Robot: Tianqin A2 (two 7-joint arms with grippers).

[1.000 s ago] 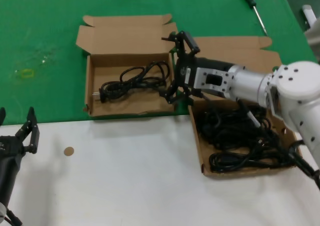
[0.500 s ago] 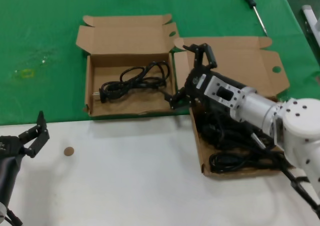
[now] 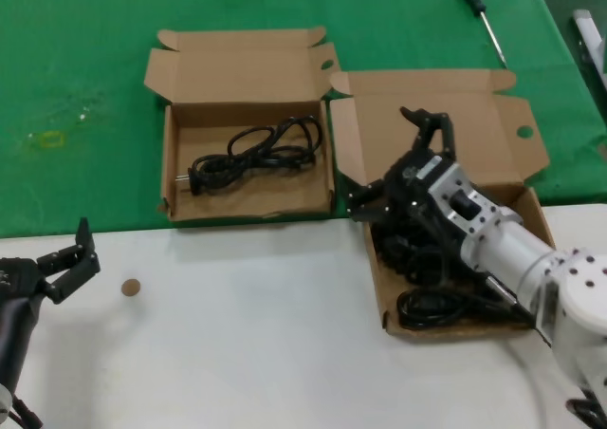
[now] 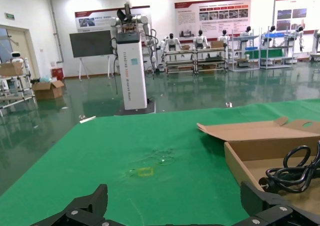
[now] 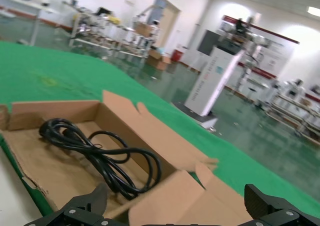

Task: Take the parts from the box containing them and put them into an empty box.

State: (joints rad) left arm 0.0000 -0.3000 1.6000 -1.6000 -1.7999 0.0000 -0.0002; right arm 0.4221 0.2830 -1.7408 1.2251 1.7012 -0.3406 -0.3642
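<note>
The low-walled, broad-lidded box point(image 3: 474, 116) on the right holds several coiled black power cords point(image 3: 432, 307). The deeper box point(image 3: 169, 163) on the left holds one cord point(image 3: 251, 152). My right gripper point(image 3: 389, 163) is open and empty, just above the far-left corner of the right box, pointing toward the left box. In the right wrist view my right gripper point(image 5: 177, 212) faces the left box's cord point(image 5: 100, 153) over a side flap point(image 5: 170, 196). My left gripper point(image 3: 68, 258) is open and empty, parked at the table's front left; its wrist view point(image 4: 175, 212) shows the left box's cord point(image 4: 295, 172).
A green cloth point(image 3: 85, 59) covers the far half of the table, the near half is white point(image 3: 237, 334). A screwdriver point(image 3: 482, 16) lies at the back right. A small brown disc point(image 3: 131, 287) lies near my left gripper. A yellow mark point(image 3: 49, 139) is on the cloth.
My right gripper has moved right and toward me, from the left box's right wall to above the right box, staying open and empty. The left gripper has shifted slightly.
</note>
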